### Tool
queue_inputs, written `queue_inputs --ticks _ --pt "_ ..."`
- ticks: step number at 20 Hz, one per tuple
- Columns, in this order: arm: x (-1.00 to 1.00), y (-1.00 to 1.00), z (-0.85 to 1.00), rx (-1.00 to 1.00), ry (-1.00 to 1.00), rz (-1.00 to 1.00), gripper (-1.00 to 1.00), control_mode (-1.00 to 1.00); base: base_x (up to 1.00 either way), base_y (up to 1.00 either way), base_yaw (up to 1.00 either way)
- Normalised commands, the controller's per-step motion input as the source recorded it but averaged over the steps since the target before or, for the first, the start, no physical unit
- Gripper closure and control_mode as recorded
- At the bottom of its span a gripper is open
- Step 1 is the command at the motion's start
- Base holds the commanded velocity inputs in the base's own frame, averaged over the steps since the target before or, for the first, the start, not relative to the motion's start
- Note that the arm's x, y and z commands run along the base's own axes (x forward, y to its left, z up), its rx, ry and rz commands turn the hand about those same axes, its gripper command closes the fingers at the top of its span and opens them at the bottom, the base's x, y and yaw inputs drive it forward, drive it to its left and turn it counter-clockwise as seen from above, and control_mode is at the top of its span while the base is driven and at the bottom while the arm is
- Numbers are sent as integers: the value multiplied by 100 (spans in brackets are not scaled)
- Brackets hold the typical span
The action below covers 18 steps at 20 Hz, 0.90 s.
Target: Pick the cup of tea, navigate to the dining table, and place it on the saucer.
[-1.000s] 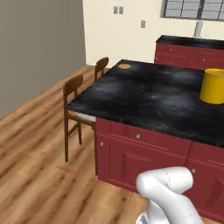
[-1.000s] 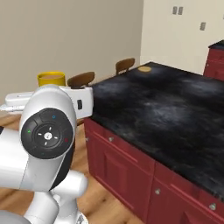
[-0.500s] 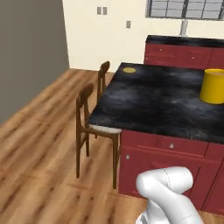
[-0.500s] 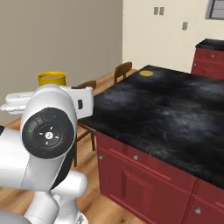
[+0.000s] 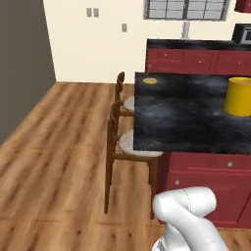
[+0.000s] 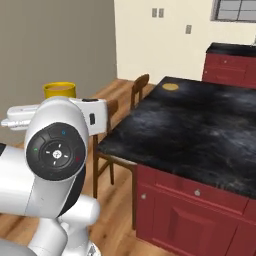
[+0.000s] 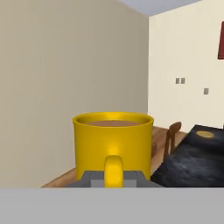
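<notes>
My gripper (image 7: 113,178) is shut on the handle of the cup of tea (image 7: 113,146), a yellow mug with brown liquid, held upright in the air. In the right base view the cup of tea (image 6: 60,90) shows above my white hand, left of the dining table (image 6: 200,130). The black-topped dining table (image 5: 186,122) has a small yellow saucer (image 5: 150,81) near its far left corner. That saucer (image 6: 171,87) lies well away from the cup. From the hand, the saucer (image 7: 205,134) sits on the table (image 7: 192,157) at the right.
In the left base view the held cup shows in front of the table's right side. Two wooden chairs (image 5: 117,142) are tucked along its left edge. Open wood floor (image 5: 54,147) spreads to the left, with red wall counters (image 5: 196,56) behind.
The whole scene has shifted in both base views, so the base has moved; the table's left edge and chairs now sit more centrally. The cup stays in my grip.
</notes>
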Motion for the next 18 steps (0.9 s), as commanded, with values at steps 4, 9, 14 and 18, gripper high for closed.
queue_inputs --ticks 4,9,14,18 --pt "0 0 0 0 0 0 100 100 64 100 -35" --pt "0 0 0 0 0 0 100 100 75 100 -36" --pt "0 0 0 0 0 0 100 100 81 100 -39" --pt "0 0 0 0 0 0 100 100 86 100 -39"
